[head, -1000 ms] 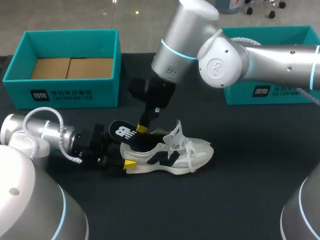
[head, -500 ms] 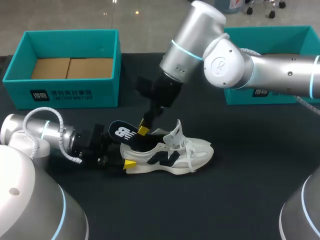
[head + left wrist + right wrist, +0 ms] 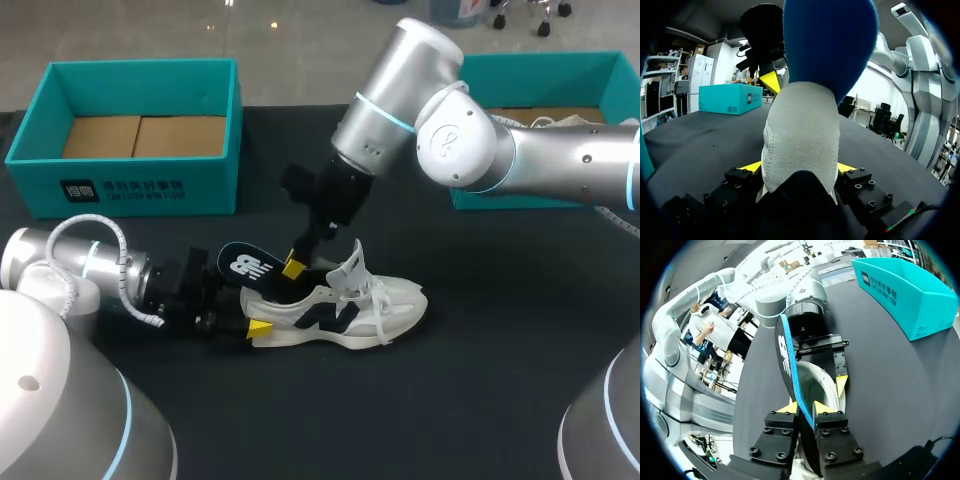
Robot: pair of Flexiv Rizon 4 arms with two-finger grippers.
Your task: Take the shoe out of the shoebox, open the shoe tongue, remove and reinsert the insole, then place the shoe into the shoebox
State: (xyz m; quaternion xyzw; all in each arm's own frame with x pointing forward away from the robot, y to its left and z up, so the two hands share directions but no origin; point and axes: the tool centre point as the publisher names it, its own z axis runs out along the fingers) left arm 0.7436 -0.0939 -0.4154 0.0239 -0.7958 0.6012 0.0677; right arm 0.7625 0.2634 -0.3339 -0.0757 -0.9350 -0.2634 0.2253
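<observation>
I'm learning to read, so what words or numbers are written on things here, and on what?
Left teal cardboard shoebox: black print on its front wall, too small to read.
Right teal cardboard shoebox: black print, too small to read.
Black foam insole: a white logo, no words.
White fabric sneaker: a dark side emblem, no words.
No numbers or signs.

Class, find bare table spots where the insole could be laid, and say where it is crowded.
Free: table in front of the shoe, and between its toe and the right shoebox. Crowded: the heel, where left pincer and right pincer hold shoe and insole.
</observation>
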